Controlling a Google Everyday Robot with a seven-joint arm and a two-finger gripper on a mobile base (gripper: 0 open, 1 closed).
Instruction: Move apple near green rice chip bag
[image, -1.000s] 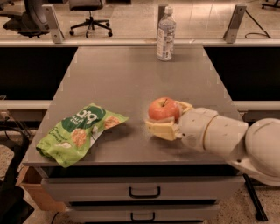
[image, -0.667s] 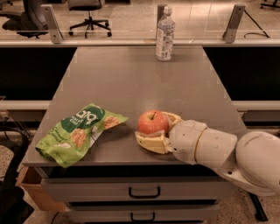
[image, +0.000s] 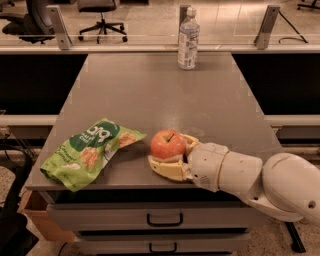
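In the camera view, I am seeing the gripper (image: 170, 153) sitting at the table's (image: 150, 95) front edge, its yellowish fingers (image: 167, 171) clamping the apple (image: 167, 143). The green rice chip bag (image: 90, 152) is lying at the front left corner, just beside the apple. A water bottle (image: 188, 40) is standing at the far edge.

The apple (image: 168, 144) is red-orange with a paler yellowish patch and a dark stem. The gripper (image: 171, 154), at the tabletop's near edge, clasps the apple in cream-yellow jaws on a white arm (image: 235, 172). The green rice chip bag (image: 90, 152) is bright green with a dark green patch, white lettering and what look like orange chips. The tabletop (image: 150, 95) is plain grey.
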